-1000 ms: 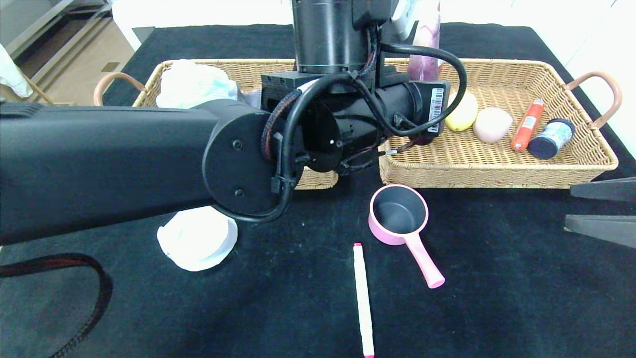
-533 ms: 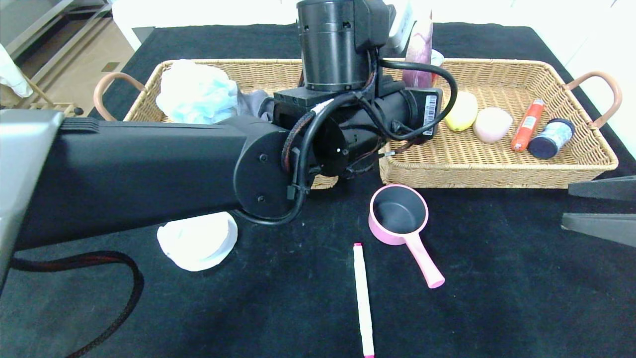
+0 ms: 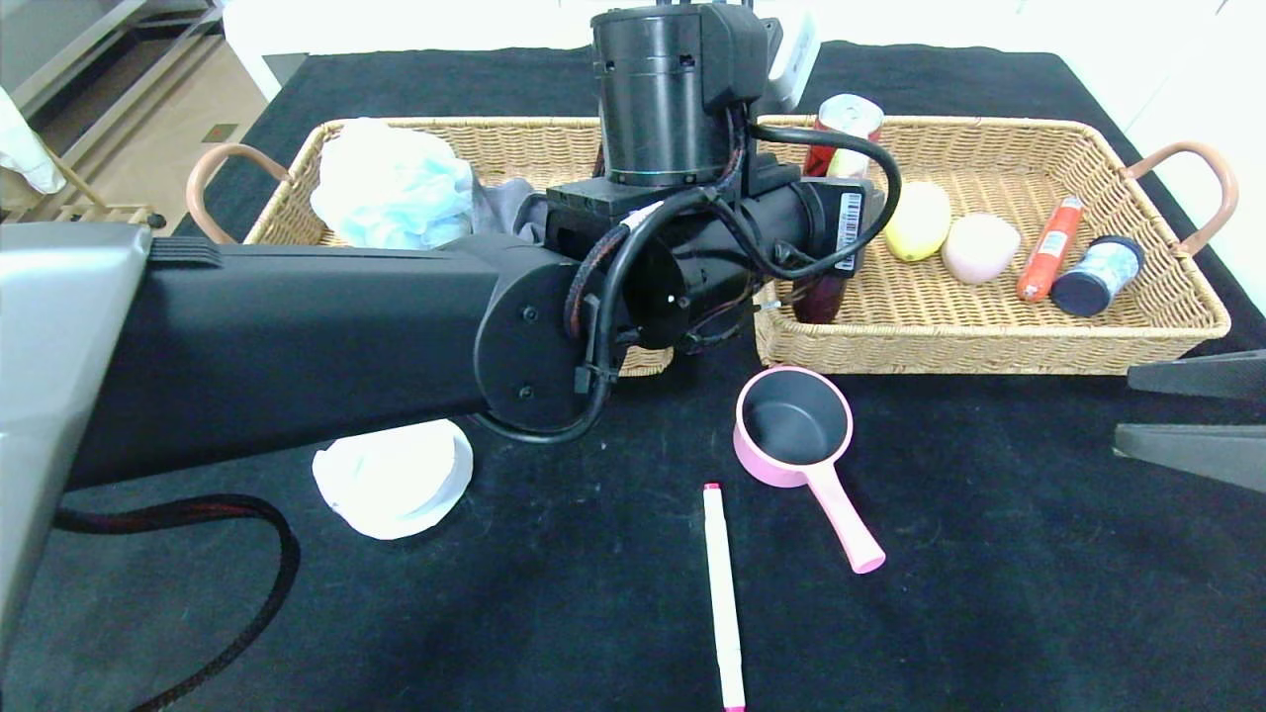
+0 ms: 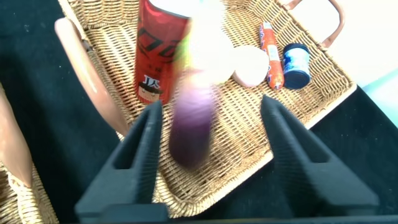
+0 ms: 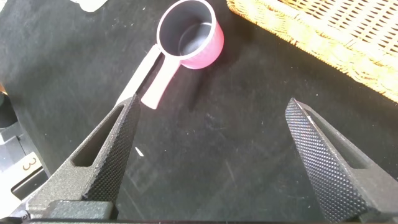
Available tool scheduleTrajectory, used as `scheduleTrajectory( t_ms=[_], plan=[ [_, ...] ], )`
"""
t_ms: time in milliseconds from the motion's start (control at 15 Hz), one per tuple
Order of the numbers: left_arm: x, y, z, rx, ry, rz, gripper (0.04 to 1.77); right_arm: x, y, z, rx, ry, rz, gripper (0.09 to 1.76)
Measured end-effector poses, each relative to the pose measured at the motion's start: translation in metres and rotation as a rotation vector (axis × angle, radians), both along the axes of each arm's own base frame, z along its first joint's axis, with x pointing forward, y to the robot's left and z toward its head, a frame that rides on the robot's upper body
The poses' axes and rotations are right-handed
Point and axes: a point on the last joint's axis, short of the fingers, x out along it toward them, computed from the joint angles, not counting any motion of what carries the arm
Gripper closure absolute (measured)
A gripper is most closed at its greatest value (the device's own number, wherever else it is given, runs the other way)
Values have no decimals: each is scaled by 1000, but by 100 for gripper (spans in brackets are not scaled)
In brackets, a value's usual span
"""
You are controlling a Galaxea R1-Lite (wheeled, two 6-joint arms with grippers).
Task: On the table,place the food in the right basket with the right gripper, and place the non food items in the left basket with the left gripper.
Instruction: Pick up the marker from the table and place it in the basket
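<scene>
My left arm reaches across to the right basket (image 3: 989,341). Its gripper (image 4: 211,109) is open above the basket's near left corner (image 4: 249,155). A purple, pale-topped vegetable (image 4: 193,118) shows blurred between the spread fingers, free of them, beside a red can (image 4: 155,56). In the head view its dark end (image 3: 821,297) shows under the wrist, with the can (image 3: 846,111) behind. A pink saucepan (image 3: 794,427), a pink-white pen (image 3: 723,593) and a white lid (image 3: 394,478) lie on the black table. My right gripper (image 5: 211,143) is open and empty, low over the table near the saucepan (image 5: 189,34).
The right basket holds a lemon (image 3: 918,220), a pale pink piece (image 3: 979,247), an orange sausage (image 3: 1049,247) and a blue jar (image 3: 1098,275). The left basket (image 3: 514,138) holds a blue-white cloth (image 3: 391,183). My left arm hides much of the left basket.
The purple vegetable stood upright in my left gripper; now it is out of the fingers and down in the right basket. The red can has come into view.
</scene>
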Motion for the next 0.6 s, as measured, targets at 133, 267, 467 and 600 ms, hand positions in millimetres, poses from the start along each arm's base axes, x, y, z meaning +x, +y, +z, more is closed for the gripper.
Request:
scheduleTrajectory(
  t_ms=[133, 267, 467, 600],
  plan=[
    [0, 0, 0, 3, 3, 0, 49, 0, 0, 0, 0, 1, 0, 14],
    [0, 1, 0, 9, 6, 0, 40, 0, 0, 0, 0, 1, 0, 14],
    [-2, 2, 2, 7, 6, 2, 31, 0, 0, 0, 0, 0, 0, 14],
    [-5, 4, 3, 35, 10, 10, 26, 0, 0, 0, 0, 0, -1, 14]
  ],
)
